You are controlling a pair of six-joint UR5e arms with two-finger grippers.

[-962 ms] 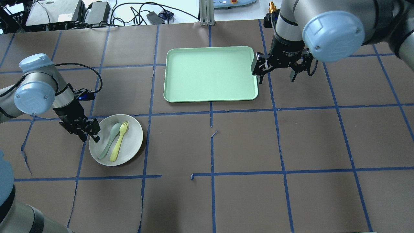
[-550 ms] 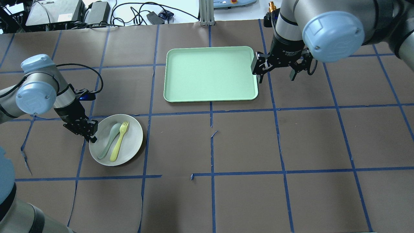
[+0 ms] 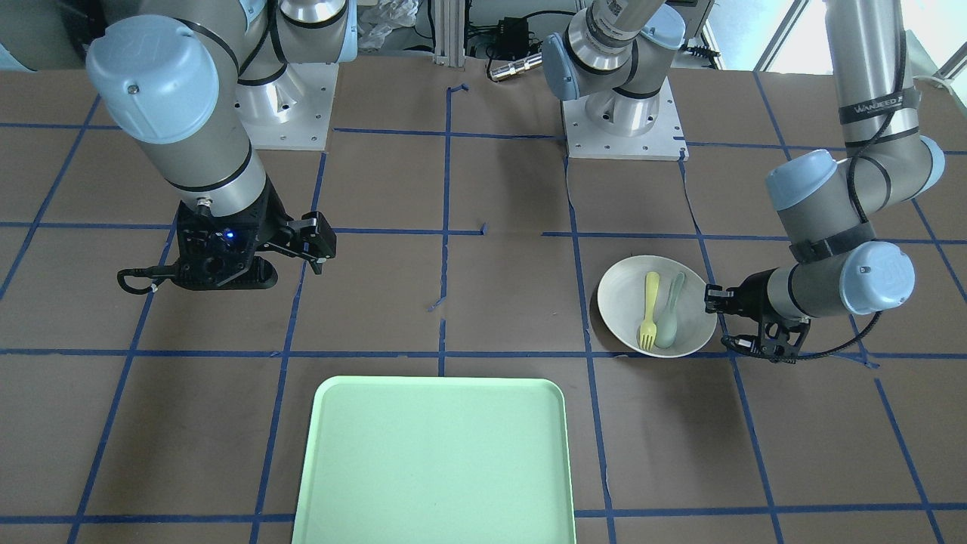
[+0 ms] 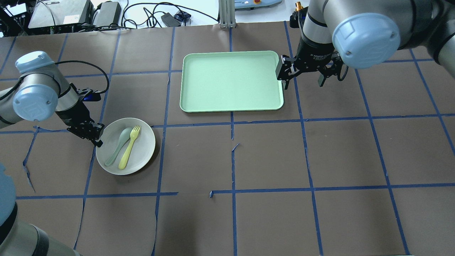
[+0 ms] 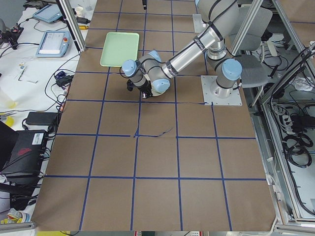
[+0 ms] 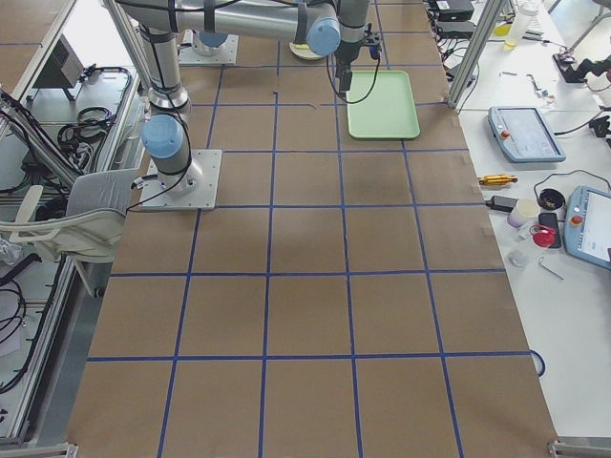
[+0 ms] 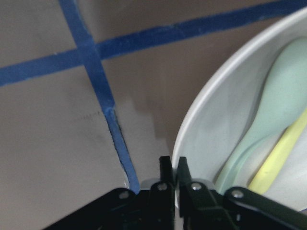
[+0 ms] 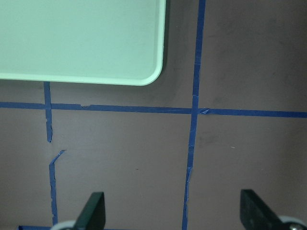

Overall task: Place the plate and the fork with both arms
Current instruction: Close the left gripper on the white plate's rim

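Note:
The white plate (image 4: 144, 151) lies on the table's left side with the pale yellow fork (image 4: 129, 147) and a grey-green spoon (image 4: 119, 146) on it. My left gripper (image 4: 97, 139) is shut on the plate's left rim. The left wrist view shows its fingers pinched on the rim (image 7: 201, 129), with the gripper (image 7: 173, 167) at the bottom. In the front-facing view the plate (image 3: 623, 310), the fork (image 3: 649, 311) and the left gripper (image 3: 714, 317) show at the right. My right gripper (image 4: 303, 80) is open and empty, just right of the tray.
A rectangular light-green tray (image 4: 231, 81) lies at the far middle of the table; its corner shows in the right wrist view (image 8: 81, 38). Blue tape lines cross the brown table cover. Cables and boxes lie beyond the far edge.
My left gripper has shifted up and left in the overhead view, and the plate with fork and spoon has moved that way with it. The right gripper has barely moved.

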